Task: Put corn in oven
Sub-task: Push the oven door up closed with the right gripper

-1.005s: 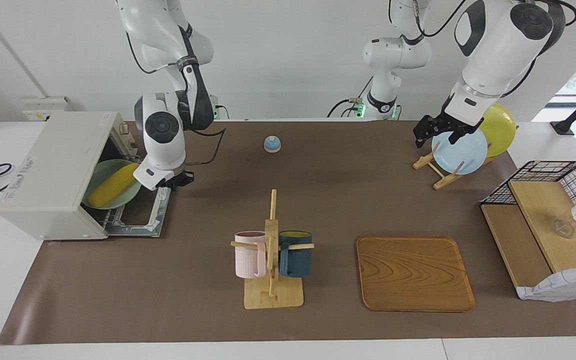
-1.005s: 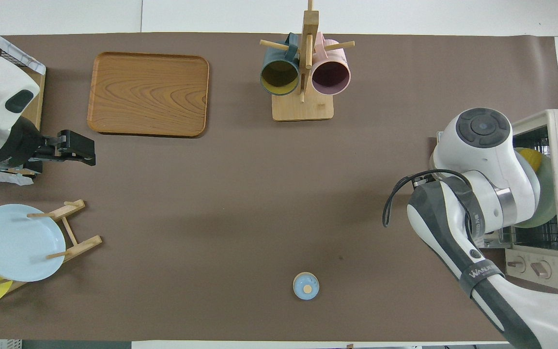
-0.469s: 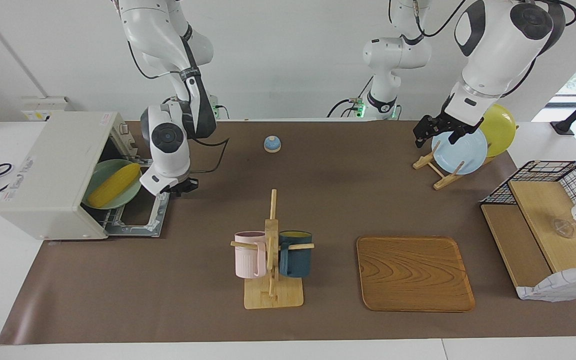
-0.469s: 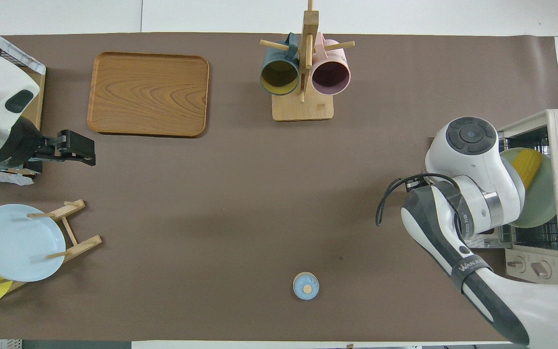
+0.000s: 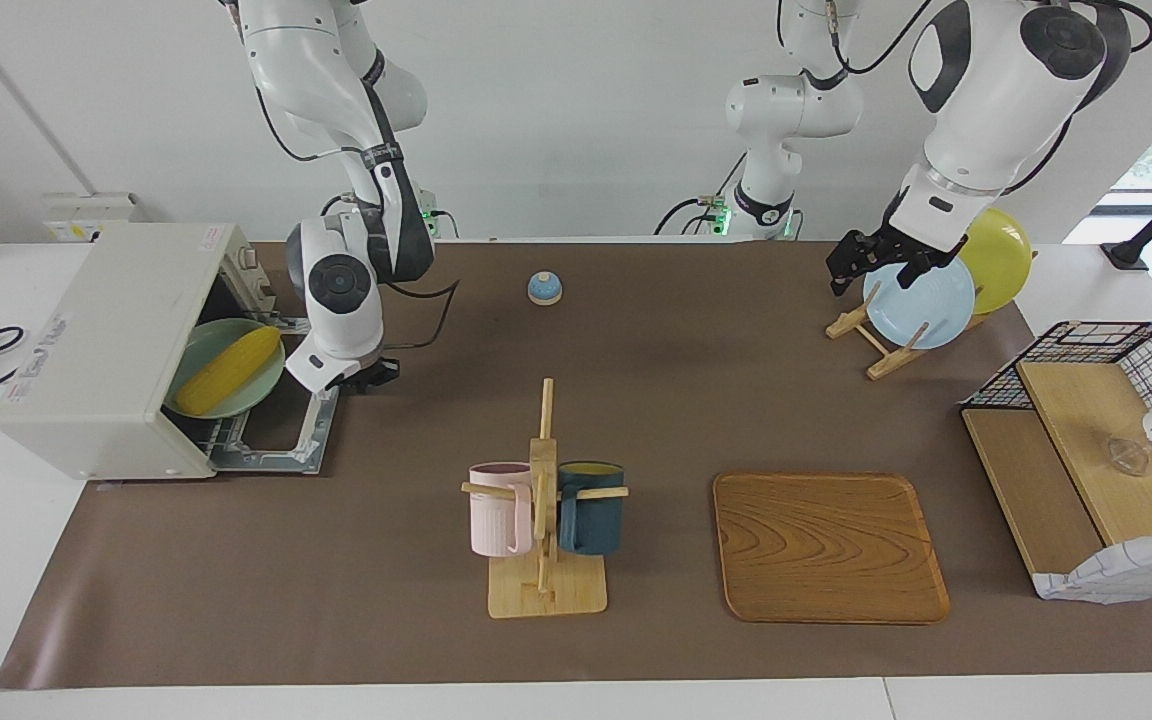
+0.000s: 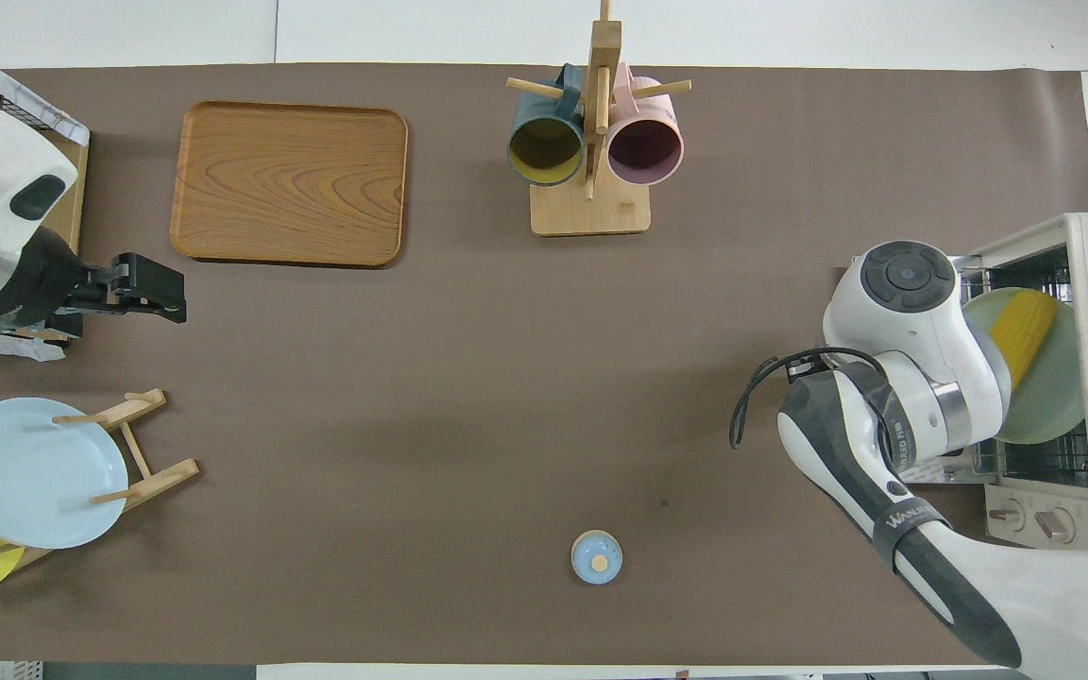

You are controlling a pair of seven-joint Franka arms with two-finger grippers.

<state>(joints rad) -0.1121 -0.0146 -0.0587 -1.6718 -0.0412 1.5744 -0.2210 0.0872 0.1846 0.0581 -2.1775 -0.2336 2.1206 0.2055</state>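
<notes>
Inside the oven (image 5: 101, 345), at the right arm's end of the surface (image 5: 636, 400), the corn (image 5: 226, 370) is lying on a pale green plate (image 5: 198, 345) that is sitting on the wire rack and sticking partly out of the opening. The oven's door (image 5: 281, 440) is hanging fully down, flat toward the middle of the surface. The right hand (image 5: 366, 375) is hovering over the edge of that open door, just beside the plate but not touching it, with its fingertips together and nothing between them (the overhead view is hiding it under the arm's own wrist). The left hand (image 5: 876, 262) is waiting with its fingers apart and empty, high over the surface between a wooden tray and the light blue plate (image 5: 921, 300) standing in a wooden rack with a yellow plate (image 5: 1001, 255). A mug stand (image 5: 546, 530) carrying a pink mug and a dark blue mug is standing mid-surface beside the wooden tray (image 5: 826, 545), and a small blue bell (image 5: 544, 288) is sitting nearer to the robots.
</notes>
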